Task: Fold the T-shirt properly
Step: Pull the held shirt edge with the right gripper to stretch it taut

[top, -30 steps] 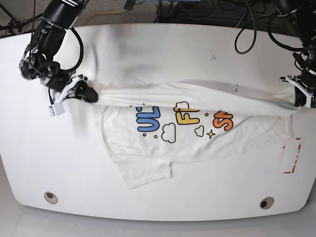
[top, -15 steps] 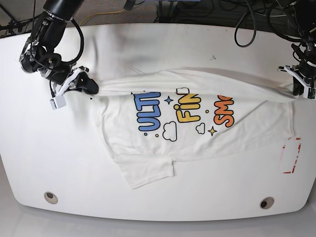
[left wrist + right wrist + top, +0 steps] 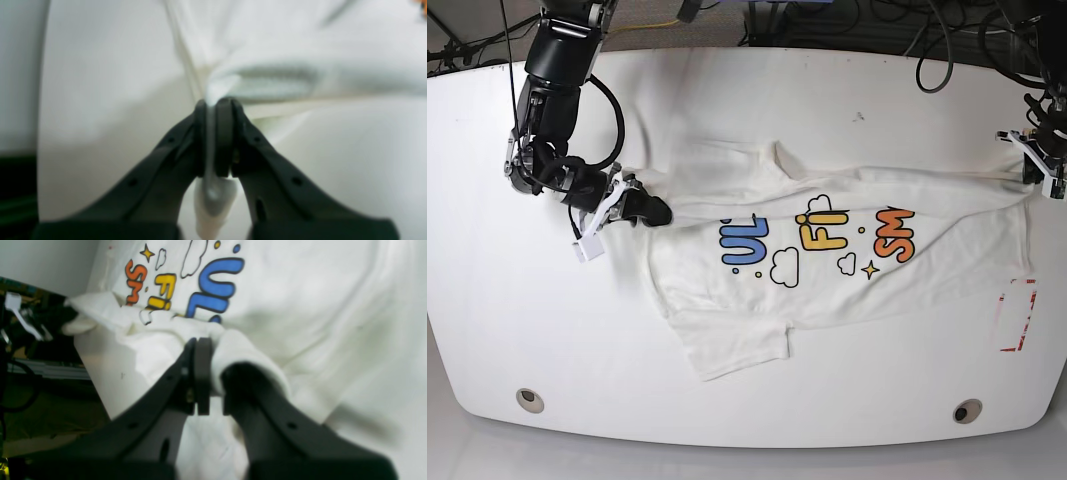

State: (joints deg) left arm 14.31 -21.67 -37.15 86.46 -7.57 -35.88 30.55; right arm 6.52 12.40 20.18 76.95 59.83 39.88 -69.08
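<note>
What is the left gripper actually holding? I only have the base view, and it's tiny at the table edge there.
Observer: In the left wrist view, the left gripper is shut on a thin pinch of the T-shirt. Cloth runs between the jaws and pokes out behind them.
Operator: And the right one?
Observer: In the right wrist view, the right gripper is shut on a thicker, bunched fold. The cloth drapes over one side of it.
</note>
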